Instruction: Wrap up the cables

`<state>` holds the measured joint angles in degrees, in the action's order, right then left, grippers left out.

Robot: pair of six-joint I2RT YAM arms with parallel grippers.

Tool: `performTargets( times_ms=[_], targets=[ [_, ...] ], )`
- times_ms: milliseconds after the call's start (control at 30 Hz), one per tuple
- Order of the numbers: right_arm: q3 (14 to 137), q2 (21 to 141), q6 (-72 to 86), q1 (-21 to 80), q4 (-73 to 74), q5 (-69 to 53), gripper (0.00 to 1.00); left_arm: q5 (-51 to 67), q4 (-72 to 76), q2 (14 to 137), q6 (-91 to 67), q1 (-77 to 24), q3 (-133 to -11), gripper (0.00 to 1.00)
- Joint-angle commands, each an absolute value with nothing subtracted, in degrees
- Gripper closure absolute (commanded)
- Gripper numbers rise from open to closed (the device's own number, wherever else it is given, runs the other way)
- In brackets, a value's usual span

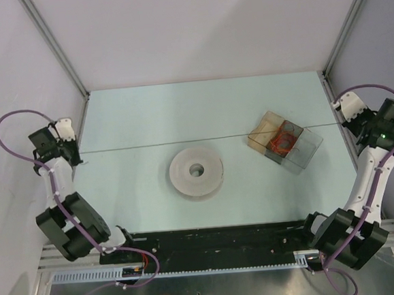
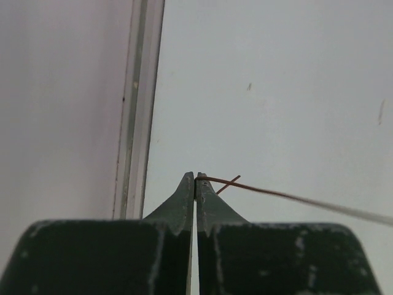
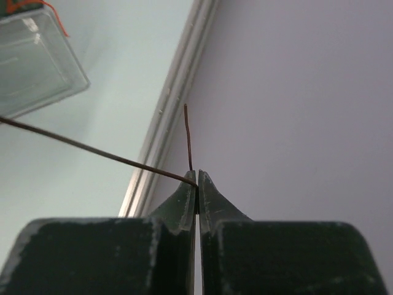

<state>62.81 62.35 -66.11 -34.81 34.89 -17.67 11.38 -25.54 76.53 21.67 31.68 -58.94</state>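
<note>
**DESK:** What sits closest to the lens?

**PHOTOG:** The left tool (image 2: 195,178), dark fingers pressed together and pinching one end of the thin wire (image 2: 288,195). Only a short stub pokes out past the pinch. The right tool (image 3: 197,178) mirrors it at the far side of the bench (image 1: 133,118), shut on the other end with a little tail standing up.

**DESK:** And the wire between them?

**PHOTOG:** It is drawn in a straight line from one side of the bench to the other. It runs just beyond the white spool (image 1: 197,171) without touching it, and crosses the clear box (image 1: 305,149) that holds the orange-red coil (image 1: 281,141). Nothing is wound yet, by the look of it.

**DESK:** What could go wrong from here?

**PHOTOG:** Three things, I'd judge. The stubs are short, so if either arm pulls outward the end may slide out of the pinch and the line goes slack. Lowered as it lies, the wire could catch the box's edge and drag it. And the spool seems to lie loose, so a taut wire pressed against its rim may push it across the bench instead of seating in the groove.
</note>
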Motion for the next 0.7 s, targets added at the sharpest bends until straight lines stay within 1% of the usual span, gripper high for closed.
performTargets(
  times_ms=[0, 200, 567, 667],
  targets=[
    [64.51, 63.39, -69.08, -36.6, 31.18, -18.74, 1.0, 9.46, -24.02, 79.74, 30.85, 37.35, -58.35, 1.0],
    [64.54, 63.98, -70.43, -37.28, 31.79, -19.21, 1.0, 10.73, -23.22, 82.0, 34.92, 41.02, -56.64, 1.0],
    [64.63, 65.35, -71.81, -39.3, 31.24, -19.76, 1.0, 10.06, -21.54, 83.46, 35.44, 41.49, -56.5, 1.0],
    [65.03, 64.99, -72.48, -39.16, 35.32, -21.94, 1.0, 12.16, -21.56, 82.34, 35.55, 41.17, -56.28, 1.0]
  ],
)
